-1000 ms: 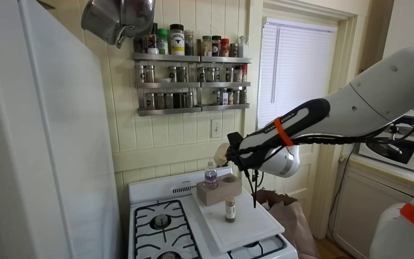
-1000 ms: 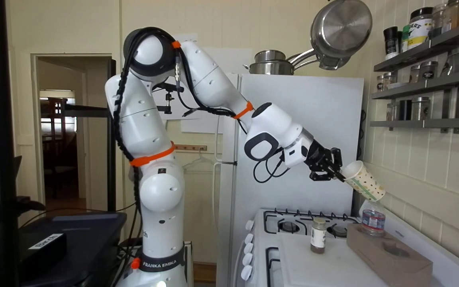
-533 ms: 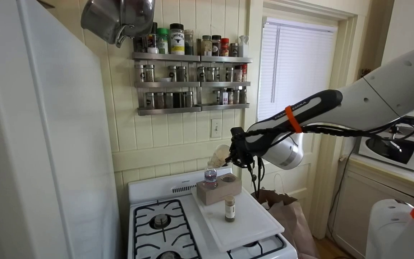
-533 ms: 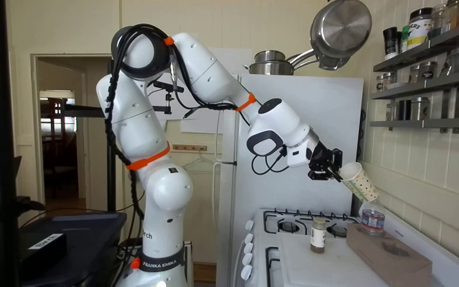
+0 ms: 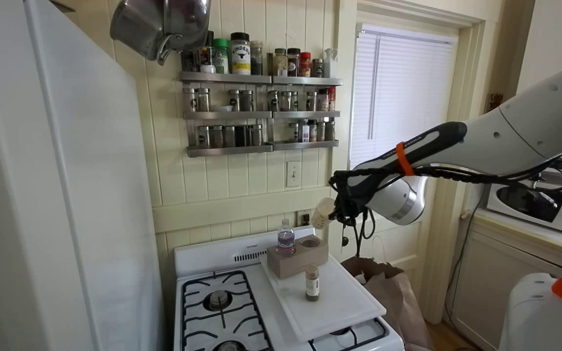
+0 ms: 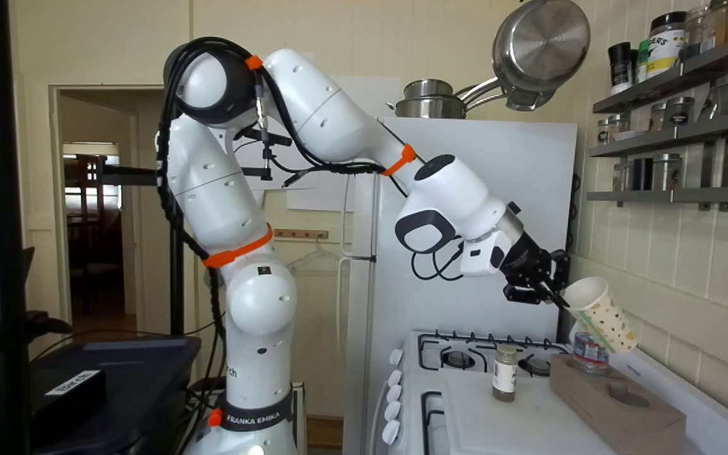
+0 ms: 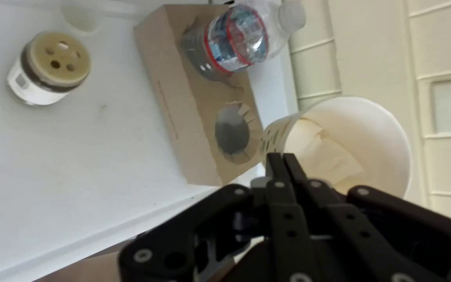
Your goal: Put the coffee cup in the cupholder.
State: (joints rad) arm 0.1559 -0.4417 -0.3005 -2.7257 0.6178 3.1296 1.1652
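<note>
Cream-white with printed spots, the coffee cup (image 7: 360, 131) occupies the area right of centre in the wrist view, its mouth facing the camera. The gripper (image 7: 282, 156) holds it at the rim: the fingers (image 7: 275, 172) are pressed nearly together and appear to pinch the cup wall, though their tips hide the exact contact line. In an exterior view the cup is tilted and suspended above the cardboard cupholder (image 5: 286, 265), apart from it. In the wrist view, the upper opening of the cupholder seats a clear plastic bottle (image 7: 233, 39); the lower opening lies just left of the cup. A shaker jar (image 7: 49, 68) stands on a white board (image 7: 73, 164) at upper left. The board rests across the right part of the stove (image 5: 269, 302), lower centre in an exterior view, with a brown paper bag (image 5: 398, 297) to its right.
</note>
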